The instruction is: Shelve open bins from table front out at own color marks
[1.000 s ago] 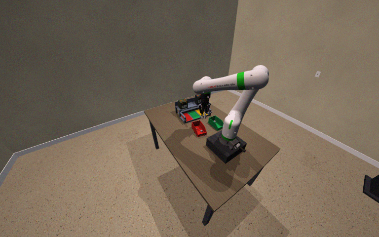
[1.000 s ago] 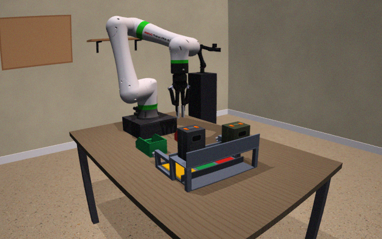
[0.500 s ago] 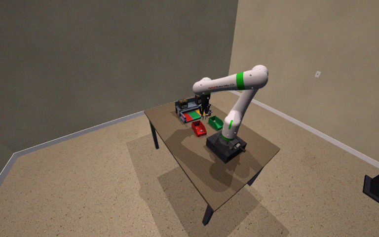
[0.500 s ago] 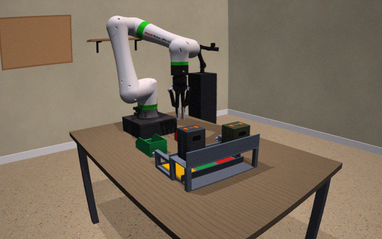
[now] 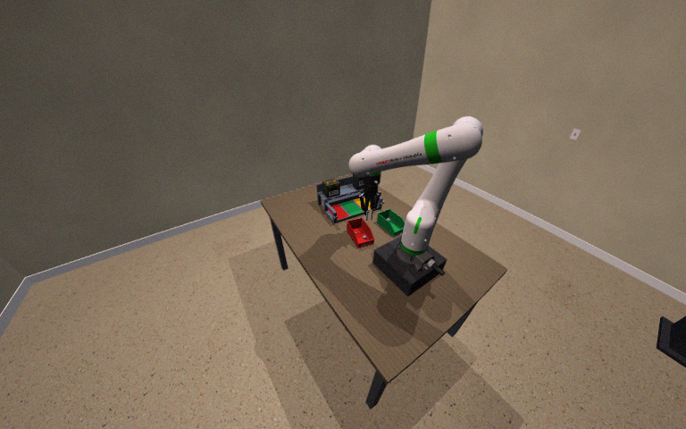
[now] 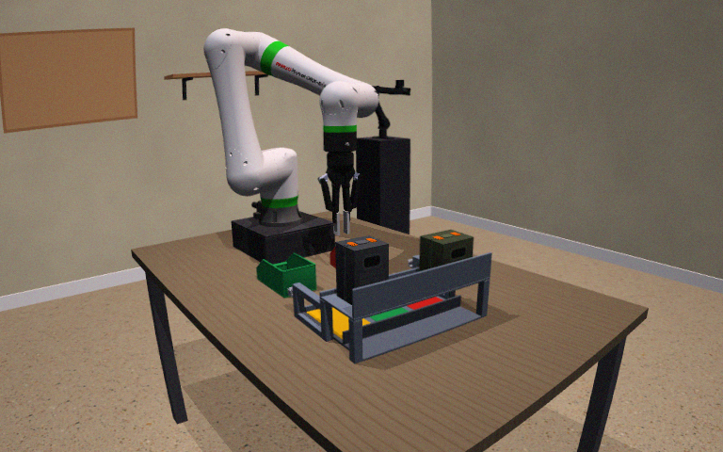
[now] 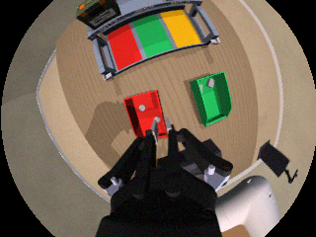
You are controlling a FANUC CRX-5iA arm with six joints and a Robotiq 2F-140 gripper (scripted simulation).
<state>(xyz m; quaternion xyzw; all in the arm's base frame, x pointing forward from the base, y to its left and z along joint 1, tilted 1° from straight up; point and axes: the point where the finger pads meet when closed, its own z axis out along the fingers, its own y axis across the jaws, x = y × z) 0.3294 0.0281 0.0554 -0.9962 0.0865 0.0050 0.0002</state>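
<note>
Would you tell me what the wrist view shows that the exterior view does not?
Only the wrist view shows the whole red bin and the small parts inside the bins. Both views show the gripper hanging above the table, holding nothing. Both show the green bin, the shelf and its three colored marks.

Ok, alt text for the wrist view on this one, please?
The robot's hand, fingers nearly shut and holding nothing, hangs above the near end of a red bin on the wooden table. A green bin sits to its right, and beyond both a gray shelf shows red, green and yellow marks.
</note>
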